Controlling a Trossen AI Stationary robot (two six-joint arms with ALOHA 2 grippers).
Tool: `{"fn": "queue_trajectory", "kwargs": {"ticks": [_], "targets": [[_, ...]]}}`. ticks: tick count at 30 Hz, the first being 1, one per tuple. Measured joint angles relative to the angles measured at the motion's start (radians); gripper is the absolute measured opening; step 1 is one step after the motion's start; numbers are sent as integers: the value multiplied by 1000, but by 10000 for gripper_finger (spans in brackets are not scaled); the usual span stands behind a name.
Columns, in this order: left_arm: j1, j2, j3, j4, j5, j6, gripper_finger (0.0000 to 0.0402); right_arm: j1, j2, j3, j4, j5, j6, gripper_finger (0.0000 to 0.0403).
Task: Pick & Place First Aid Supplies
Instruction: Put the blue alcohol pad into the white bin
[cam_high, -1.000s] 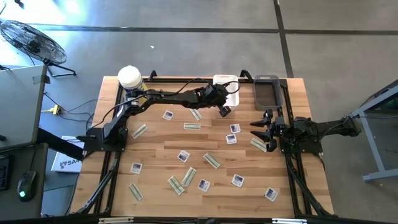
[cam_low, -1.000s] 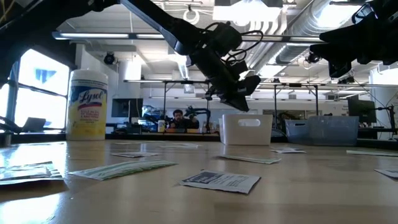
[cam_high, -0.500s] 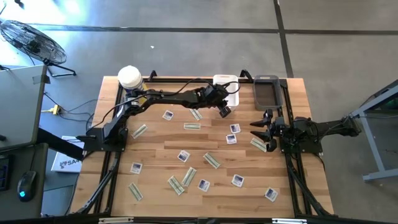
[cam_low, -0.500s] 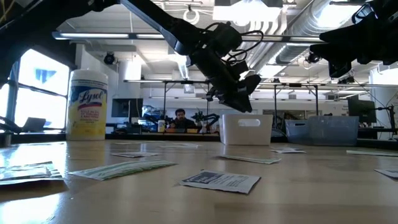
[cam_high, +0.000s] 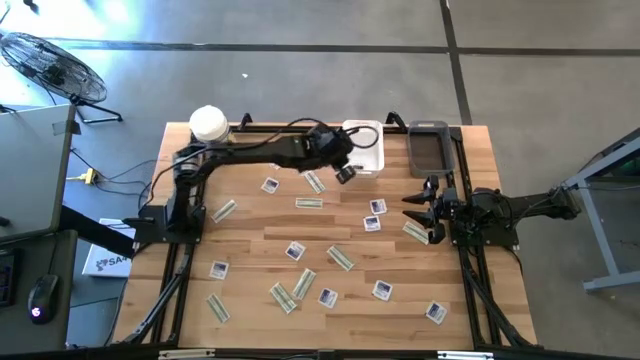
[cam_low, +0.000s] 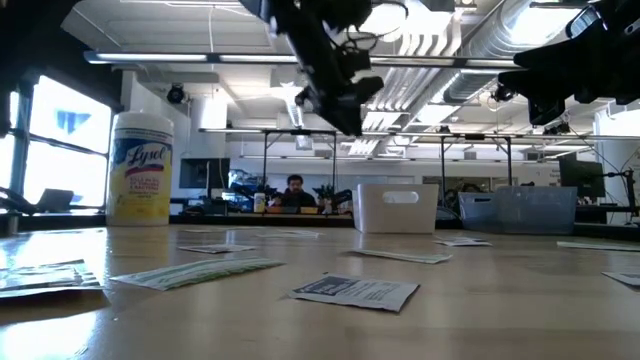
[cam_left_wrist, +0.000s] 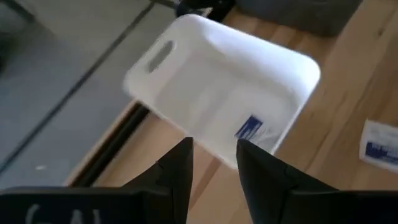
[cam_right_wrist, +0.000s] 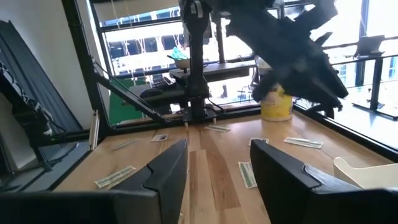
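eight loose square packets (cam_high: 294, 251), eight narrow strips (cam_high: 340, 258), two bins (cam_high: 430, 150), one tub (cam_high: 208, 123).

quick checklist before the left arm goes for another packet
1. Left end effector empty: ok, nothing shows between its parted fingers.
2. Last packet landed: ok, a blue-marked packet lies inside the white bin.
3. Left end effector clear of the bin: ok, it hangs above the table, beside the bin's edge.
4. Next target free: ok, a green-and-white strip lies flat and uncovered close by.
5. Right end effector out of the way: ok, it waits at the table's right side, fingers apart.
6. Strip overlapping a neighbour: cannot tell.
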Motion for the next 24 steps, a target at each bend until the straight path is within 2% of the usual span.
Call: {"fn": "queue_trajectory", "kwargs": {"ticks": [6,11,19,24], "targets": [[-94,-71,-63,-233,-162,-55,121,0,0,0,-6,0,0,170],[-134,-112,-220,-378,-191,-230,121,0,0,0,-7,0,0,170],[-140,-235,-520,-285,-186,-443,121,0,0,0,-16,0,0,170],[-106,-329,-673,-151,-144,-532,122,0,0,0,-16,0,0,170]]}}
